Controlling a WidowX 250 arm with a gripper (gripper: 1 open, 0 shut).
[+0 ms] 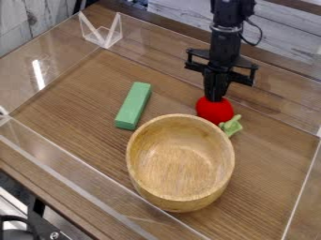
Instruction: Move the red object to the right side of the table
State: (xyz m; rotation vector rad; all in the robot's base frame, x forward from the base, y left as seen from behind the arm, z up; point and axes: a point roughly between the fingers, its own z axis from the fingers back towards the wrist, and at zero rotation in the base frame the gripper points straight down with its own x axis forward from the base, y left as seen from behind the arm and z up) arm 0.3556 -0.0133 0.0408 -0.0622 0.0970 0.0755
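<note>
Camera view, from above: hand (pixel 219 92) is at the upper-mid part of the tabletop (pixel 69 112), fingers together, tips down at the upper edge of the red toy fruit (pixel 215 110). Looks like contact, but res is low & the tips blend into the fruit's top edge, so can't tell if it's actually clamped or just touched. Arm (pixel 230 21) comes in from the top edge of the pic, dark, w/ a cable looping beside it. Fruit is right of center in the pic, just past the upper-right rim of the round wooden bowl (pixel 179 169). Light-green leafy bit (pixel 231 125) sticks out on the fruit's lower-right side, near the bowl rim. Bowl is the biggest obj on the tabletop, lower-mid, opening up, bare wood visible inside. Green rect block (pixel 133 105) lies flat to the left of the fruit, well apart from it, tilted a bit in the pic, near the bowl's upper-left rim. Clear acrylic pc (pixel 101 29) stands in the upper-left area, near the far edge. Low clear walls (pixel 56 172) run along the tabletop border. Dark round part w/ cables (pixel 18 227) sits in the bottom-left corner, partly cut off by the frame.
</note>
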